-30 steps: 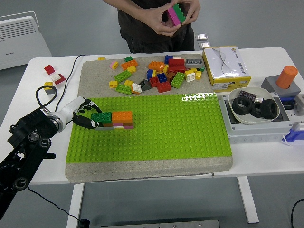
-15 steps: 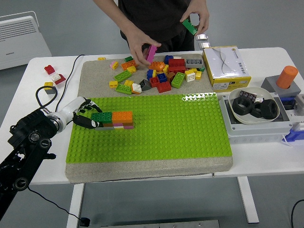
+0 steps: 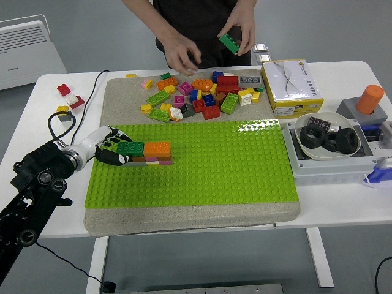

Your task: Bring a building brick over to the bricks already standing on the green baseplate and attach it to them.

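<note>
Person at twelve o'clock cut off above the chest by the top edge, left hand fingertips hidden behind the green brick, blue object at three o'clock cut by the right edge, bench legs partly cropped.

The robot's black left arm enters from the lower left and reaches forward over the table. Its left hand, white at the wrist with dark fingers, is curled low at the arm's tip. No right arm shows.
</note>
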